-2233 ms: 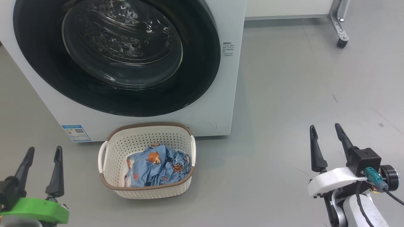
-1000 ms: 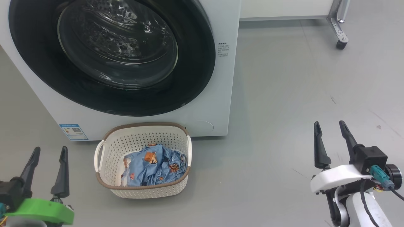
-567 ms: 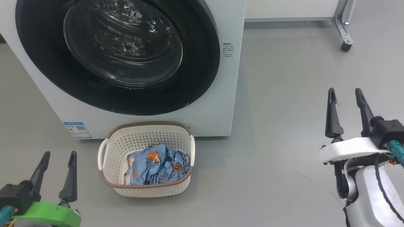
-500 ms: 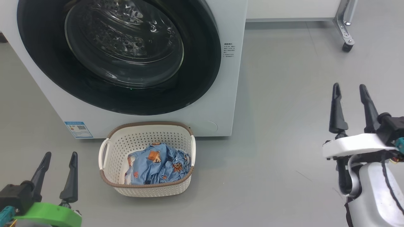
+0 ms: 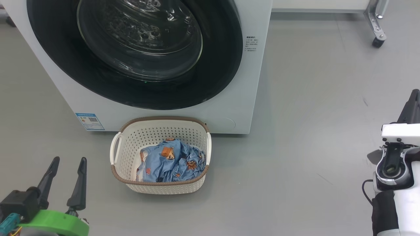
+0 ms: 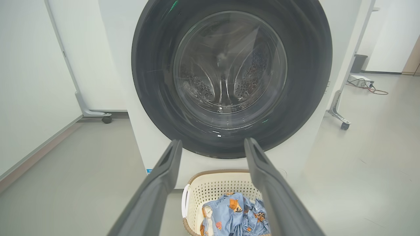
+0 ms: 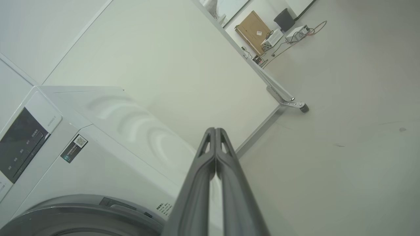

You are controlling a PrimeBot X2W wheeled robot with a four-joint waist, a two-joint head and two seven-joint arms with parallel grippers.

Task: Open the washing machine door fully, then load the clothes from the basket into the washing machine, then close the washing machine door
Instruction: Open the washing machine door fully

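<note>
**Right jaws closed, left open**

The right gripper [image 7: 215, 131] has its fingers together on nothing, well right of the door [image 5: 141, 39]. The left gripper [image 5: 70, 160] stands spread and empty, left of the basket [image 5: 157, 118]. The glossy black-rimmed door, glass bulging, sits closed on the white washer [image 5: 259, 82]. Just before it, the perforated cream basket holds crumpled blue printed clothes [image 5: 174, 160].

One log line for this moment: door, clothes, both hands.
door: shut | clothes: in basket | left hand: open, empty | right hand: shut, empty, clear of door
</note>
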